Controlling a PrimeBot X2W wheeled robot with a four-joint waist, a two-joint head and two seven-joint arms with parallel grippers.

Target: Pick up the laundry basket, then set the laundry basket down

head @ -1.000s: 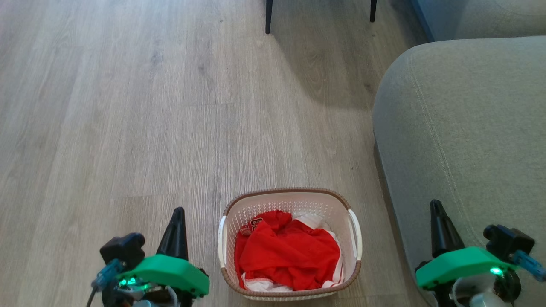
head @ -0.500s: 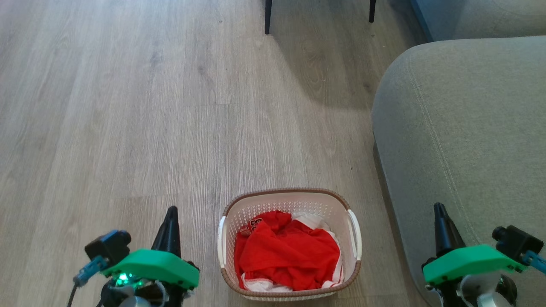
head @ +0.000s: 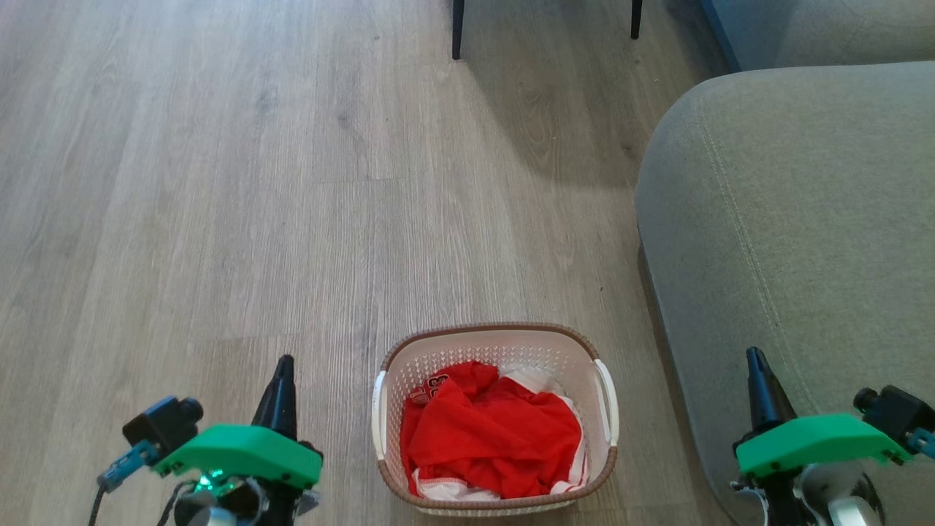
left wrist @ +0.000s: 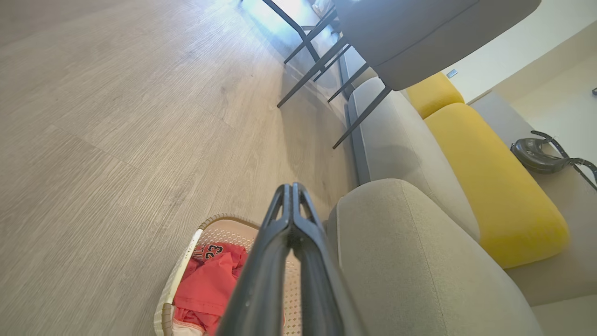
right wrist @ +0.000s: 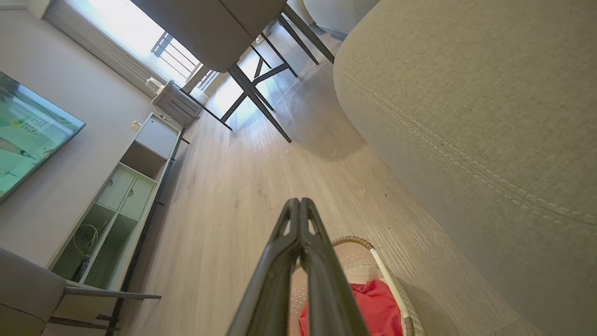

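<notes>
Fingers first: your left fingers (left wrist: 268, 275) are pressed together, long, dark and tapering to a point, and your right fingers (right wrist: 275, 280) are closed the same way. Between the two pairs, apart from both, the laundry basket (head: 511, 347) sits on the floor (head: 219, 219). It is cream perforated plastic with rounded corners, a brown woven-look rim and a white handle on each side. Crumpled red cloth (head: 497, 438) with white trim lies in it. On the outer side of your right fingers rises the sofa arm (head: 789, 219), a grey-green weave with a stitched seam. Beyond the fingertips pale wood-grain planks run to thin dark furniture legs (head: 459, 29). Your left wrist view adds yellow cushions (left wrist: 494, 186); your right wrist view adds a low cabinet (right wrist: 135, 186) and a screen (right wrist: 28, 135).
</notes>
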